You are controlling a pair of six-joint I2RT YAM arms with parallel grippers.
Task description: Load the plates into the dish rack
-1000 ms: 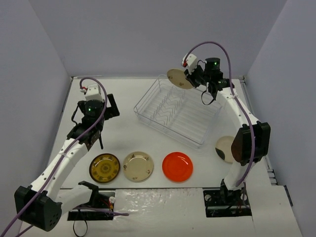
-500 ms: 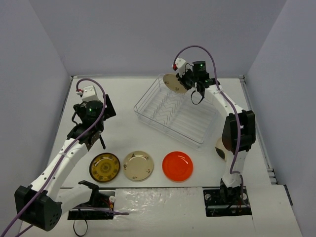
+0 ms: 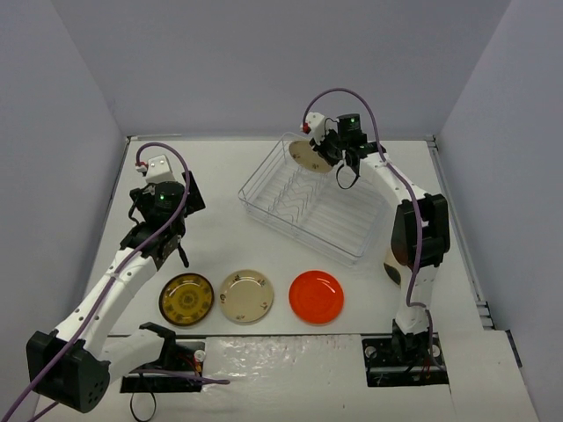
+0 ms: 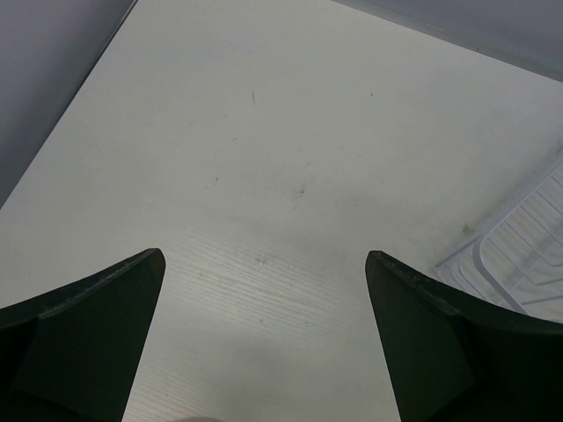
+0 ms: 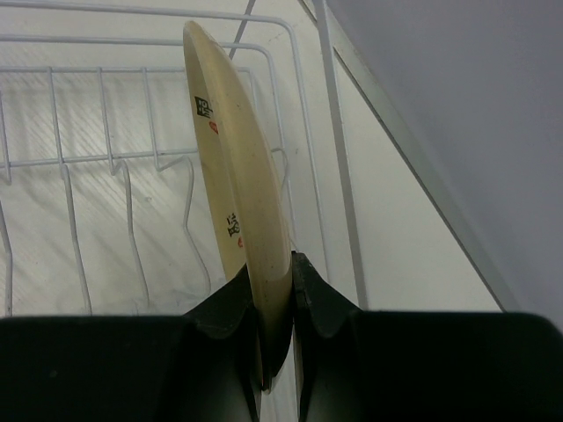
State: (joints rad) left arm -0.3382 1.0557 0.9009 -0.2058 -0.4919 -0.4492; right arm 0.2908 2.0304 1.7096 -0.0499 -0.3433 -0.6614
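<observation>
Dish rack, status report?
Right gripper shut on cream plate, upright above dish rack. Left gripper open. Dark plate, second cream plate, red plate on table. Path clear.

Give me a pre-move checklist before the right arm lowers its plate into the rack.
1. Right gripper clamped on the cream plate: ok.
2. Plate held on edge: ok.
3. Plate over the far end of the dish rack: ok.
4. Plate lined up with a rack slot: cannot tell.
5. Left gripper open, off to the side of the rack: ok.
</observation>
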